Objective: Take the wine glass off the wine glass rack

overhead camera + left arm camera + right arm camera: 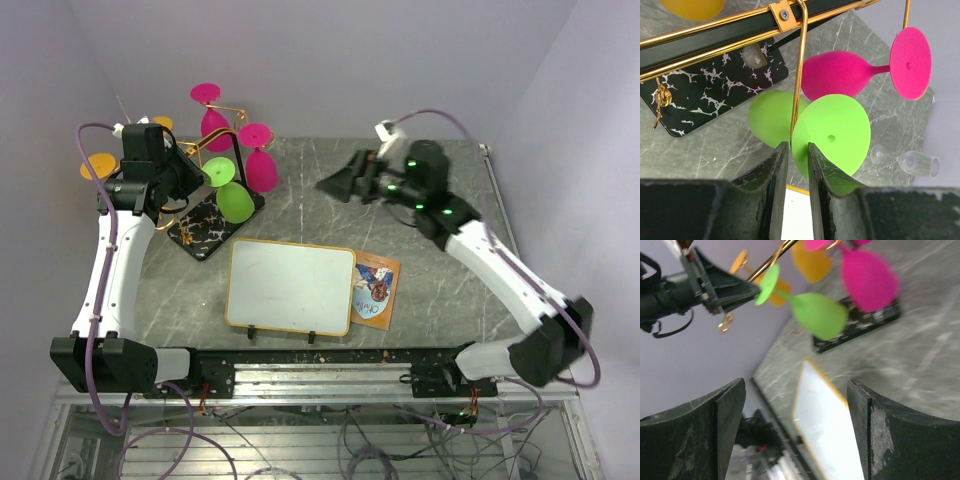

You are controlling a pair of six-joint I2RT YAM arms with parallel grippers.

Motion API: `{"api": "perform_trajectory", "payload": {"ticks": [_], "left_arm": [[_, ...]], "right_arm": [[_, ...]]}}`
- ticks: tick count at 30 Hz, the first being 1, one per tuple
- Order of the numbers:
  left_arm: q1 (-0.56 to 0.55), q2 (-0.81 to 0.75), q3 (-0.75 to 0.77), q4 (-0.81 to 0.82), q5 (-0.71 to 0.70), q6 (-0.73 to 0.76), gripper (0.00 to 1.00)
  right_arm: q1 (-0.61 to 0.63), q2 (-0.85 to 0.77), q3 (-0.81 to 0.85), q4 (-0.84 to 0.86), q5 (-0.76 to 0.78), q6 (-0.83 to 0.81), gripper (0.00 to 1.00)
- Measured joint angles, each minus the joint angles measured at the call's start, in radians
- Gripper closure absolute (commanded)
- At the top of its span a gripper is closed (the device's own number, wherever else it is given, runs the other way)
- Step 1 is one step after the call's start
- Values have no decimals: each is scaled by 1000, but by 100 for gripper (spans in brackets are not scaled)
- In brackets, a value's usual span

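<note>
The wine glass rack, with a black white-veined base (pixel 205 231), stands at the far left and carries pink, orange and green glasses on gold wire arms. The green wine glass (pixel 234 203) hangs tilted at the rack's front. My left gripper (pixel 200 170) is at its round foot (pixel 837 127), and the jaws are closed to a narrow gap on the foot's lower-left edge, beside a gold wire (pixel 799 75). My right gripper (pixel 335 185) is open and empty, in the air right of the rack and facing it. The right wrist view shows the green glass (pixel 820 315), blurred.
Two pink glasses (pixel 262 165) hang behind the green one, and orange ones (pixel 98 166) hang at the far left. A white board with a yellow rim (pixel 290 285) and a picture card (pixel 376 290) lie at the front. A small clear glass (pixel 912 161) stands on the table.
</note>
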Motion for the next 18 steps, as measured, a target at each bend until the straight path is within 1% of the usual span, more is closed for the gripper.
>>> {"api": "perform_trajectory", "payload": {"ticks": [2,4,6,8,13,14,15,16,18], "left_arm": [[0,0,0,-1,3,4,68],[0,-2,0,-3,5,11,65],[0,-5,0,-10,6,23,59],[0,-13,2,-26,5,37,51],[0,-55,4,-54,4,68,32],[0,-68,4,-54,4,73,26],[0,-79,5,-53,4,82,17],[0,-92,9,-54,4,89,15],[0,-106,31,-54,4,108,14]], "right_arm": [[95,92,18,71,12,82,21],[155,179,49,117,30,147,23],[198,261,90,147,60,208,24],[220,304,114,164,77,245,24],[237,311,123,185,128,276,24],[237,303,123,184,141,272,24],[237,297,123,180,150,266,24],[237,287,123,174,162,256,24],[236,261,123,159,187,229,23]]}}
